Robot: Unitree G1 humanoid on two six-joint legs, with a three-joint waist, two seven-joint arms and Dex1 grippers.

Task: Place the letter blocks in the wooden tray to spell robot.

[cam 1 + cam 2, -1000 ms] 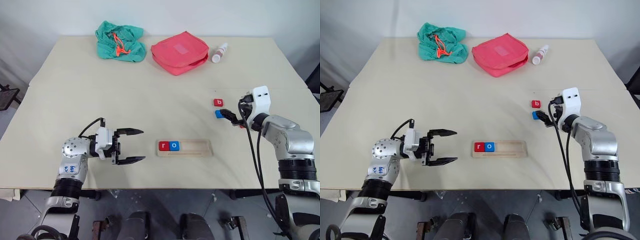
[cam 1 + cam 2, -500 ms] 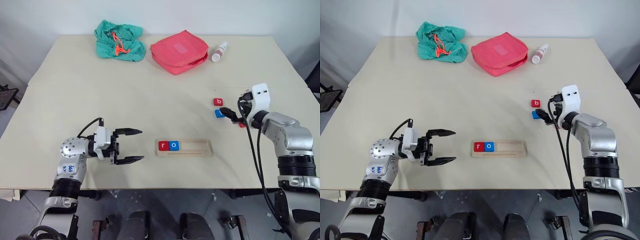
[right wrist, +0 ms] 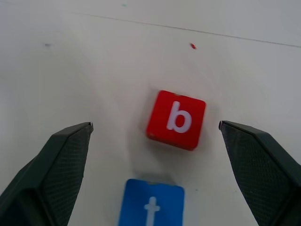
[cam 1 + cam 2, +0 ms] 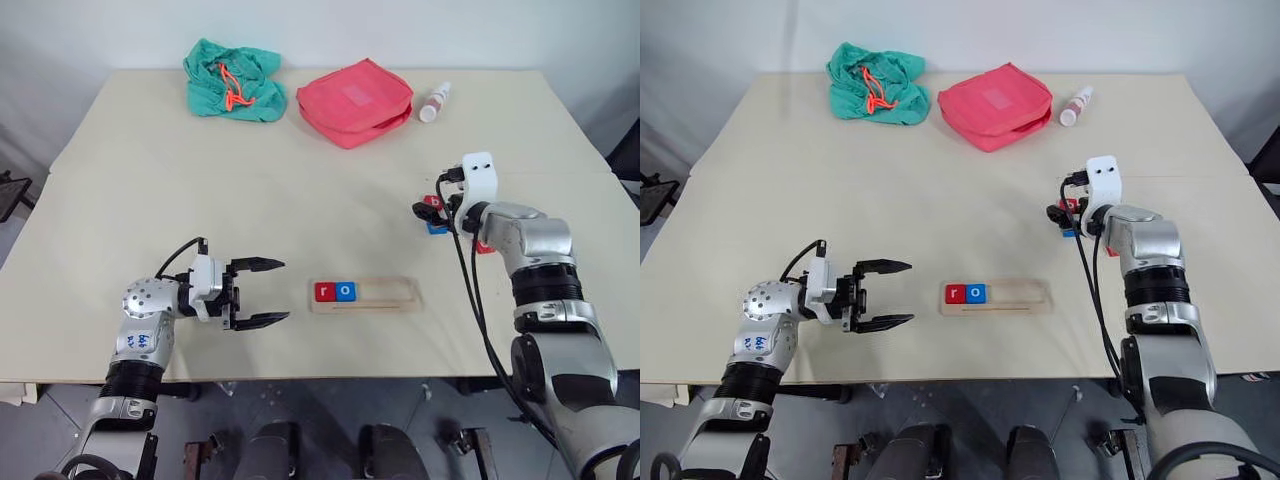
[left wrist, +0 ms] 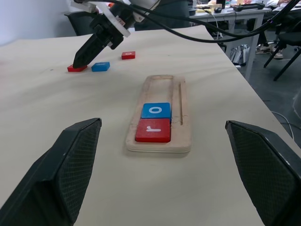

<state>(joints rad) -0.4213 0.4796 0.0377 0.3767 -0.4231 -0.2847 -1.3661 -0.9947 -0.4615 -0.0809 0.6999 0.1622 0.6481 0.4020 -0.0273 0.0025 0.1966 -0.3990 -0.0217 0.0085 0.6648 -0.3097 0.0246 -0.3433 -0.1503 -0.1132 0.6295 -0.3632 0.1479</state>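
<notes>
Right wrist view looks down on a red b block [image 3: 176,119] lying flat on the desk [image 3: 70,70], with a blue t block [image 3: 151,204] just beside it, apart by a narrow gap; the right tool [image 3: 155,141] hangs over them with its two fingers [image 3: 51,169] spread wide, one on each side of the pair, grasping nothing. From the head views, the right tool [image 4: 432,210] sits over these blocks at the desk's right side, and a bit of a third red block [image 4: 483,246] peeks out just past the arm. Left wrist view shows the tray [image 5: 162,84] lying lengthwise ahead, with a red r block [image 5: 153,130] at its near end and a blue o block [image 5: 155,110] touching it in the next place; the rest of the groove is bare wood. In the head views the tray [image 4: 395,294] lies near the desk's front edge, well apart from the loose blocks. The left tool [image 4: 268,292] hovers to the tray's left, pointing level toward it, fingers released and wide, holding nothing. At the desk's far side lie a green cloth [image 4: 228,80], a red pouch [image 4: 355,101] and a small bottle [image 4: 435,102] on its side.
</notes>
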